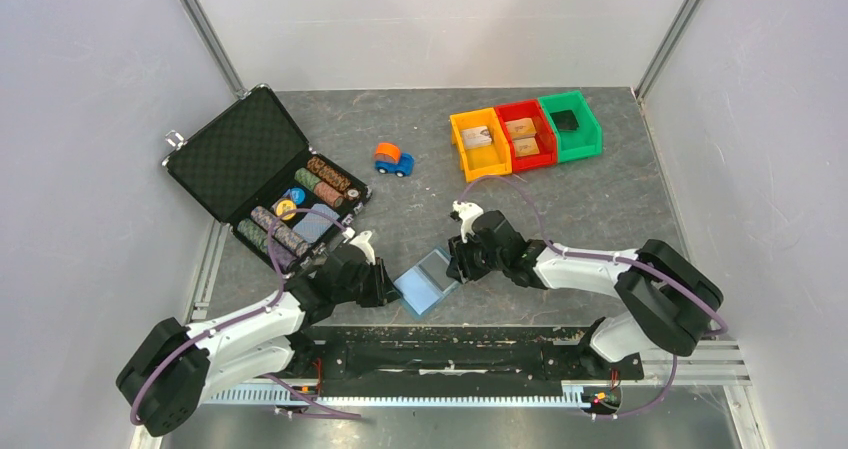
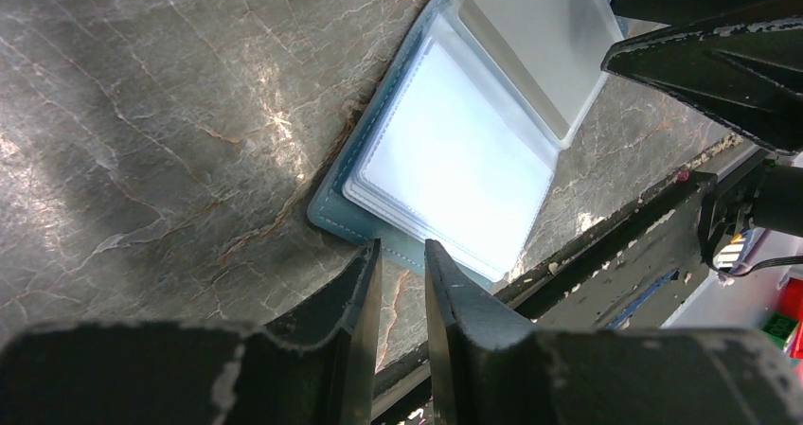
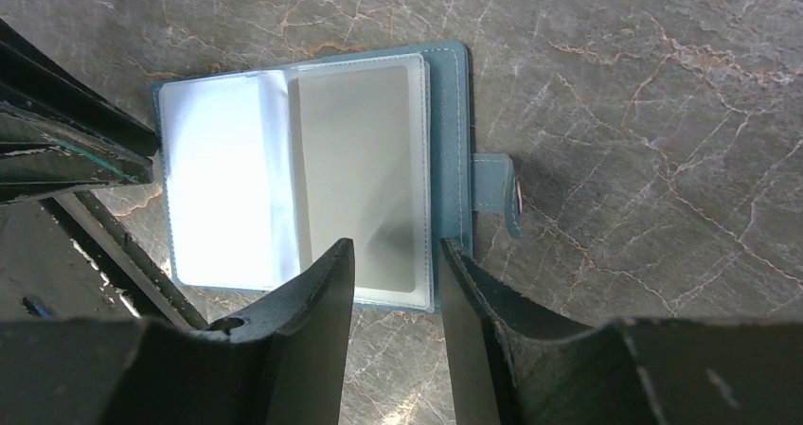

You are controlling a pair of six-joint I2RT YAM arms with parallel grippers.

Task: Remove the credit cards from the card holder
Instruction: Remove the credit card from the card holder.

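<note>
From above, we see the card holder (image 1: 428, 281) lying open on the table, close to the near edge. The left gripper (image 1: 388, 287) is just to its left and the right gripper (image 1: 457, 266) is at its right side. Tan credit cards (image 1: 521, 127) lie well beyond it in the red bin (image 1: 535, 162). With both arms crowding one small wallet, a sideways nudge could slide it onto the rail below, or the pincers could knock each other.

In the left wrist view, the left gripper (image 2: 402, 255) hangs over the card holder's (image 2: 327, 207) near corner. Its fingers are a narrow slit apart and hold nothing. If it closes here, we judge it would catch the cover or the whole stack of sleeves and lift the wallet.

In the right wrist view, the right gripper (image 3: 396, 250) is spread over the lower edge of the grey page, left of the closing tab (image 3: 495, 190). We cannot tell whether that page holds a card or is only in shadow. A squeeze might crumple an empty clear sleeve.
</note>
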